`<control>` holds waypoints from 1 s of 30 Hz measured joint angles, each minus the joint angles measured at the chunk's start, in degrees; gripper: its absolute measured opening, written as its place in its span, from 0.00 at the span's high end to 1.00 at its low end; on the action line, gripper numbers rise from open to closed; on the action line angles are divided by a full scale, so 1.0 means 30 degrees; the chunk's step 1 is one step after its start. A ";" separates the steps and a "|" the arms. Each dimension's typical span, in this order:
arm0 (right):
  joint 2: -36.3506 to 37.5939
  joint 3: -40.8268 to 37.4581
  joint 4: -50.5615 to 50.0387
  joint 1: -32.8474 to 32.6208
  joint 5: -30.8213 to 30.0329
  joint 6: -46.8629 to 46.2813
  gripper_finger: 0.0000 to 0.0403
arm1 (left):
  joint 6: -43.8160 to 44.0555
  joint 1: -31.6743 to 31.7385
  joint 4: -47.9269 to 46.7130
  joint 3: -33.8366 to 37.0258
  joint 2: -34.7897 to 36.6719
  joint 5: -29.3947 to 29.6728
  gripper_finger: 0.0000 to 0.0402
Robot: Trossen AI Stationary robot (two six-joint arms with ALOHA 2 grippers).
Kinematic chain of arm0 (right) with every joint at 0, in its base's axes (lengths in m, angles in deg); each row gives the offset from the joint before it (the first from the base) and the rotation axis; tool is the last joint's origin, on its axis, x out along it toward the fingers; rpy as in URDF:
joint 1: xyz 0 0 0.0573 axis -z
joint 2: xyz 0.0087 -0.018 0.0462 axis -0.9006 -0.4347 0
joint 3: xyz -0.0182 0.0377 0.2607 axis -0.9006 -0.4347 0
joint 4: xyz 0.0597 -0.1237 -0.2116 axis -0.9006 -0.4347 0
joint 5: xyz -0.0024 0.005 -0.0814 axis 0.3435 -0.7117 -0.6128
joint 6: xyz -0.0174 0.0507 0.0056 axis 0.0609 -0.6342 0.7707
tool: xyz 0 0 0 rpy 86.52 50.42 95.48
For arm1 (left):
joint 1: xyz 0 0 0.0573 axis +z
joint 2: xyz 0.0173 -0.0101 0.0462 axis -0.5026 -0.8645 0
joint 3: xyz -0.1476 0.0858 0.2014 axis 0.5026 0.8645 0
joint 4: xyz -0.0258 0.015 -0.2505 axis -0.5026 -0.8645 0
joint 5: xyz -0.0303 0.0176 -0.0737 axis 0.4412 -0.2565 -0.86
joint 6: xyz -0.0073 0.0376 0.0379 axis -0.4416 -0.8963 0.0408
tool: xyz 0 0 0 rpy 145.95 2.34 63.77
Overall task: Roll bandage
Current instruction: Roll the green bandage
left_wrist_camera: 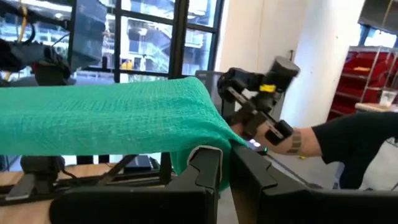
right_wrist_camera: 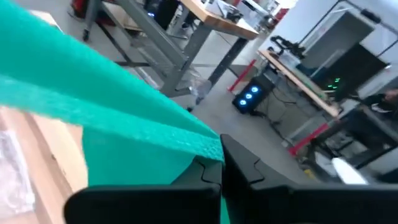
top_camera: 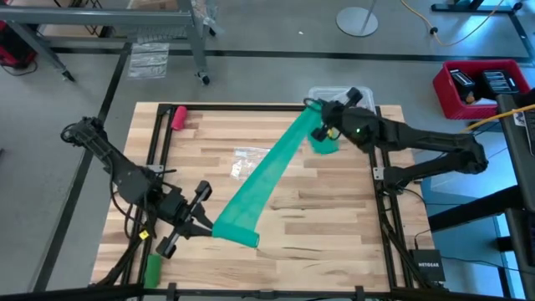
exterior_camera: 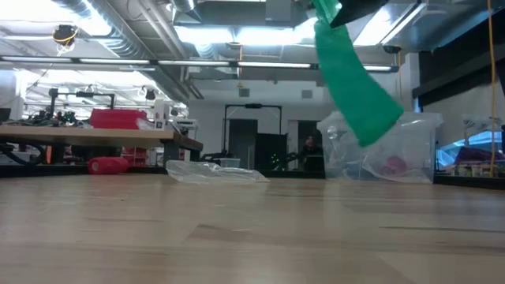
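The bandage (top_camera: 266,176) is a long teal strip held above the table, running from the near left to the far right between my two grippers. My left gripper (top_camera: 207,222) is shut on its near end, and the left wrist view shows the cloth (left_wrist_camera: 112,115) spreading away from that gripper (left_wrist_camera: 227,158). My right gripper (top_camera: 322,124) is shut on its far end, and a short tail (exterior_camera: 355,87) hangs below that gripper. In the right wrist view the strip (right_wrist_camera: 93,106) leads away from that gripper (right_wrist_camera: 217,163). My left gripper pinches the bandage's near end at one side edge (left_wrist_camera: 208,140) between its two fingers, coming roughly level from the table's left. The cloth bunches at the fingers and is lifted clear of the table. My right gripper pinches the bandage near its far end (right_wrist_camera: 202,144) between its two fingers, reaching in from the table's right. The strip leaves the fingers drawn straight toward the other arm, and a loose tail (top_camera: 324,142) hangs below, clear of the table.
A pink-red roll (top_camera: 178,115) lies at the far left corner and a small bright-green roll (top_camera: 152,267) at the near left. A clear plastic wrapper (top_camera: 245,163) lies mid-table under the strip. A clear container (exterior_camera: 379,158) stands at the far right edge.
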 joint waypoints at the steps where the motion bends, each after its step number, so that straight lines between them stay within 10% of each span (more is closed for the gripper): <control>1: 0.0134 0.0000 -0.0044 0.0231 0.0453 -0.0148 1.00 | -0.0325 -0.0021 0.0014 0.0000 0.0000 -0.0015 0.96; 10: -0.0166 0.0000 0.0115 -0.0789 0.6167 -0.1855 1.00 | -0.3694 0.0458 0.2984 0.0000 0.0000 -0.0191 0.96; 30: -0.1644 -0.0003 0.0353 -0.6516 0.9240 -0.4040 1.00 | -0.9328 0.3016 0.8352 -0.0160 0.0100 0.3149 0.96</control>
